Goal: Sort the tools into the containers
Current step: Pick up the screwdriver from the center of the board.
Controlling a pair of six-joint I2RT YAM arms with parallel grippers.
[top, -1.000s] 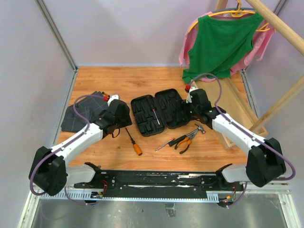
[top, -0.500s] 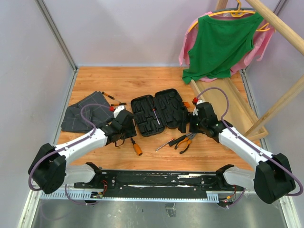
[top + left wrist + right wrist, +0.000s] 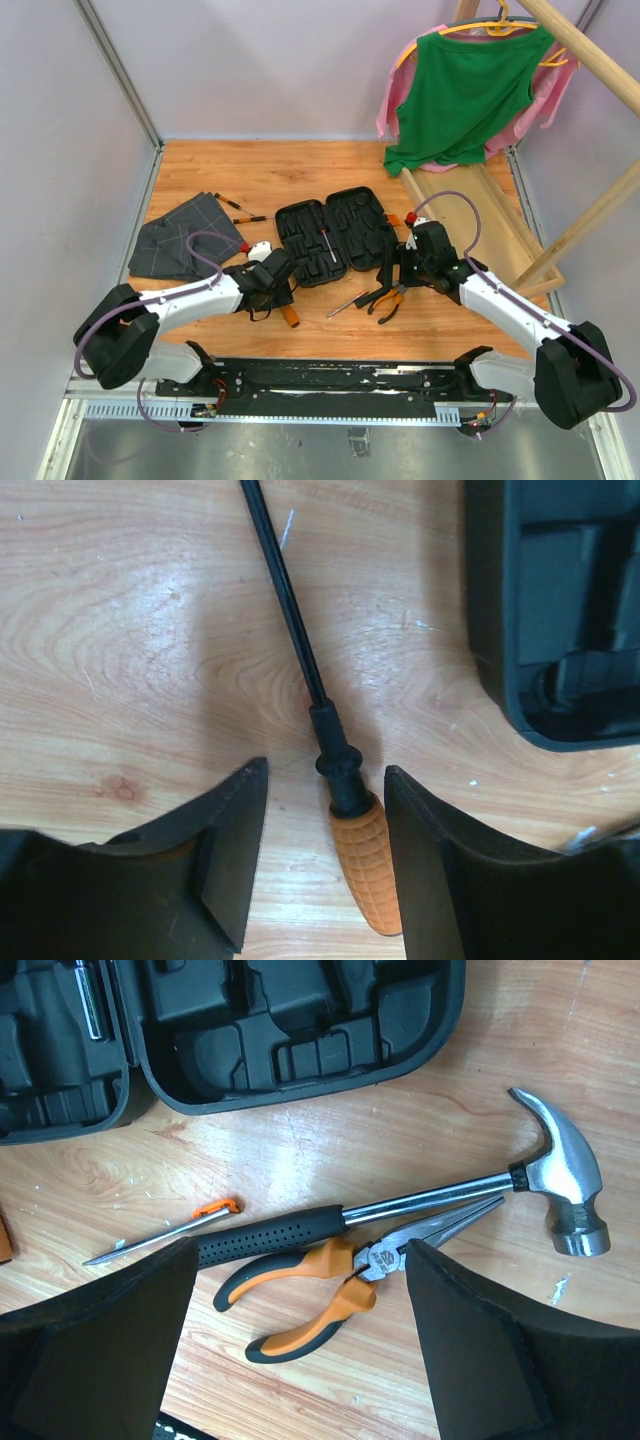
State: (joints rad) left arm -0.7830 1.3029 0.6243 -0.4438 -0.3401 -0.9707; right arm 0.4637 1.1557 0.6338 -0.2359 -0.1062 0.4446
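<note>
An orange-handled screwdriver (image 3: 365, 858) lies flat on the wooden table, its black shaft pointing away from me. My left gripper (image 3: 325, 778) is open and low over it, one finger on each side of the handle; the handle lies close to the right finger. My right gripper (image 3: 300, 1250) is open above the orange-black pliers (image 3: 312, 1290) and the black hammer handle (image 3: 268, 1237); the steel head (image 3: 565, 1190) lies to the right. A thin screwdriver (image 3: 150, 1235) rests beside them. The black tool case (image 3: 335, 235) lies open, with one screwdriver (image 3: 327, 243) in a slot.
A dark grey folded cloth (image 3: 180, 245) lies at the left, with two small screwdrivers (image 3: 240, 210) just beyond it. A long wooden tray (image 3: 480, 215) leans at the right. Green and pink clothes (image 3: 465, 90) hang at the back right.
My left gripper has come nearer and lower onto the orange-handled screwdriver, its jaws a little narrower. My right gripper has moved from the case edge to above the pliers and hammer.
</note>
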